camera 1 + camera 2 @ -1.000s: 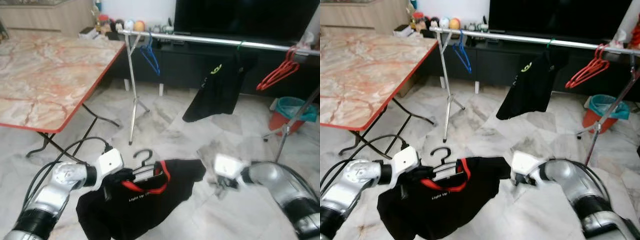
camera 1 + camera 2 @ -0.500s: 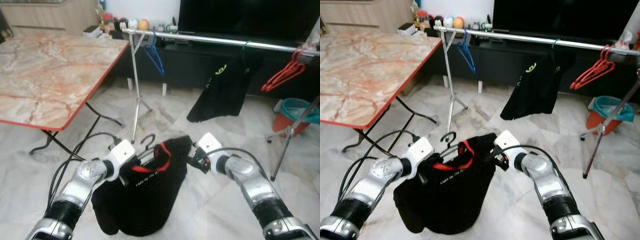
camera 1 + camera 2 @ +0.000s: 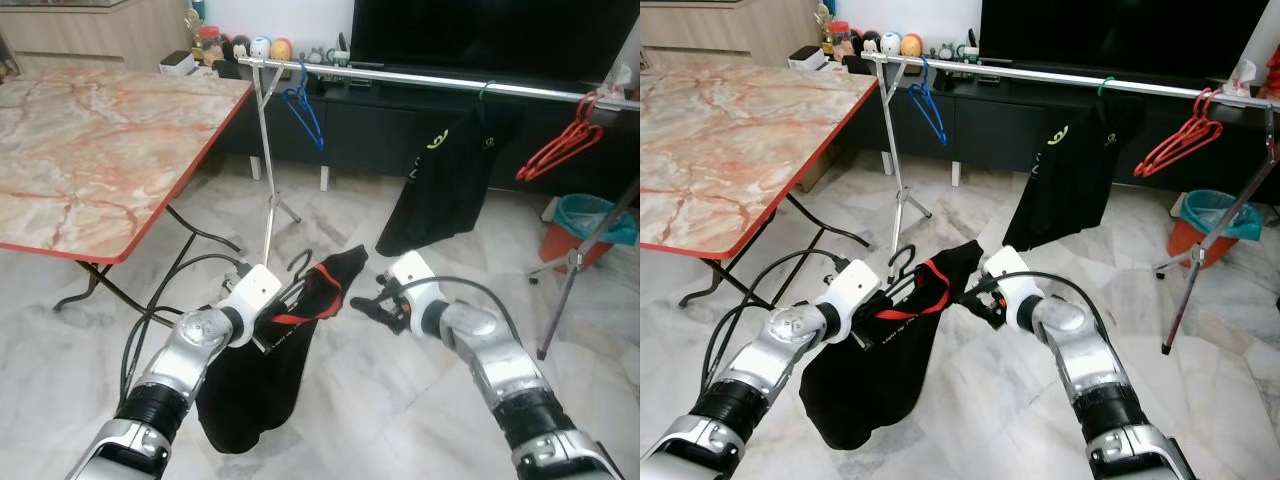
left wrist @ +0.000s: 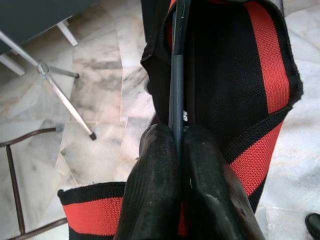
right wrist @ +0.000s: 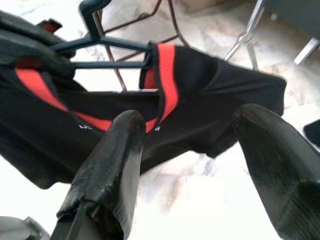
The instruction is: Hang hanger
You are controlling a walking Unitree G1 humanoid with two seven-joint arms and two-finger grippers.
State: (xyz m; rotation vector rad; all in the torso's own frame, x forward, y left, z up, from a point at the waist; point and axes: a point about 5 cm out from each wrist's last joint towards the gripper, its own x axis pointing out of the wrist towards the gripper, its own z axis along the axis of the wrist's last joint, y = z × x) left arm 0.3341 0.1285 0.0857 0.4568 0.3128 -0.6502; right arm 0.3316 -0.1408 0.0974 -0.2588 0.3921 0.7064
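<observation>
A black hanger (image 3: 298, 264) carries a black T-shirt (image 3: 250, 385) with a red collar (image 3: 908, 300). My left gripper (image 3: 274, 314) is shut on the hanger's bar (image 4: 176, 90), low and in front of me, and the shirt hangs down from it in a narrow fold. My right gripper (image 3: 366, 306) is open just right of the shirt's raised shoulder (image 3: 340, 268), its fingers (image 5: 112, 165) spread wide and pointing at the cloth without touching it. A silver clothes rail (image 3: 400, 77) runs across the back, above and beyond both grippers.
On the rail hang a blue hanger (image 3: 305, 105), a black shirt (image 3: 440, 170) and red hangers (image 3: 558, 150). A marble folding table (image 3: 90, 150) stands to the left. The rail's stand legs (image 3: 268, 215) and a teal-lined bucket (image 3: 590, 225) rest on the marble floor.
The shirt, spread wide between the arms a second ago, now hangs narrow from the hanger. My right gripper moved in to the shirt's shoulder. Both arms reach farther forward.
</observation>
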